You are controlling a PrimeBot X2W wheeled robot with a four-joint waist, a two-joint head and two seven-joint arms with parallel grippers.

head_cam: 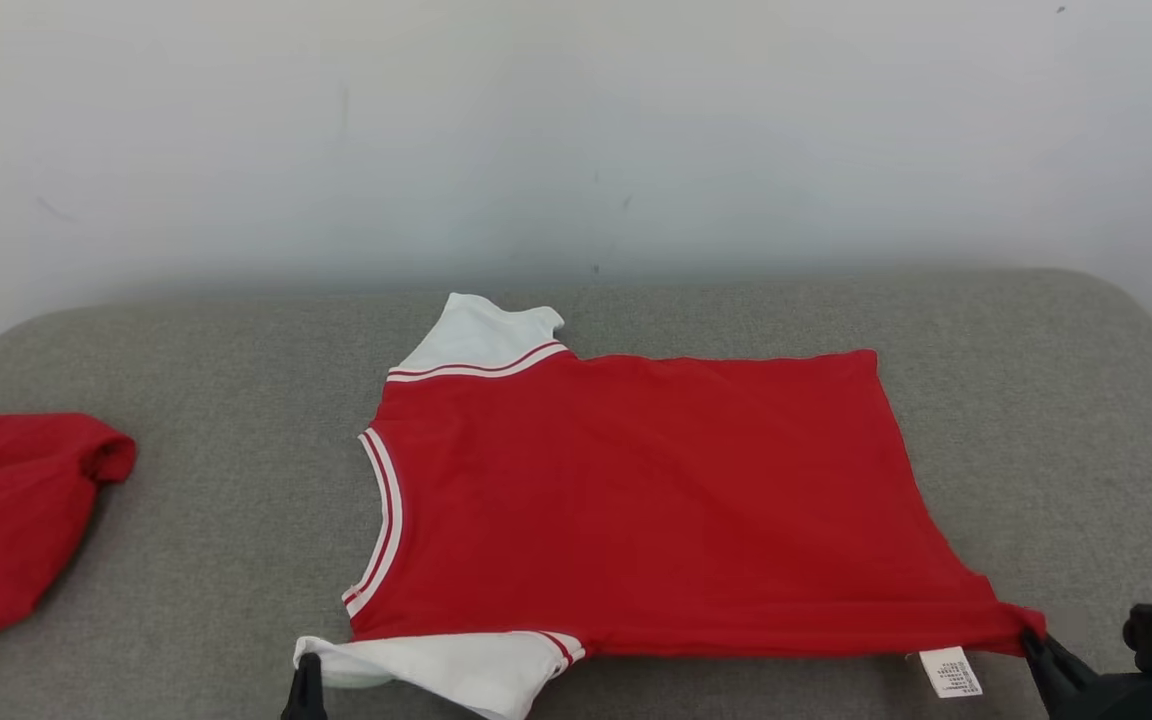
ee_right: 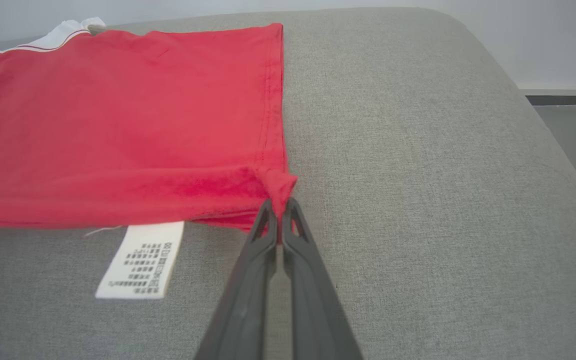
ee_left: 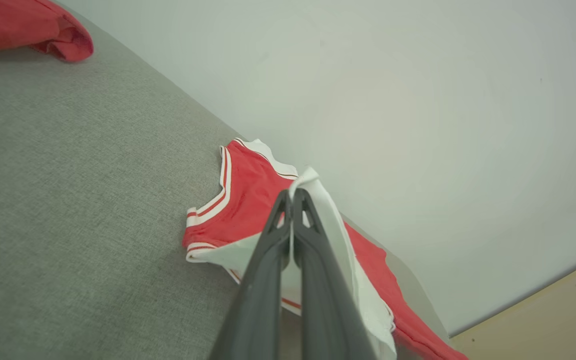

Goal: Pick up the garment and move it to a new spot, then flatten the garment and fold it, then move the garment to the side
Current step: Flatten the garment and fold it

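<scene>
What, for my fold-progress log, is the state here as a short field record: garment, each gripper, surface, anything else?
garment: red shirt with white sleeves, spread flat, not yet folded, neck toward the robot's left
left gripper: shut on the garment's near white sleeve
right gripper: shut on the garment's near hem corner
care label: white, hanging from the garment's near edge
surface: grey cushion
other: second red cloth, far left, apart from the garment
</scene>
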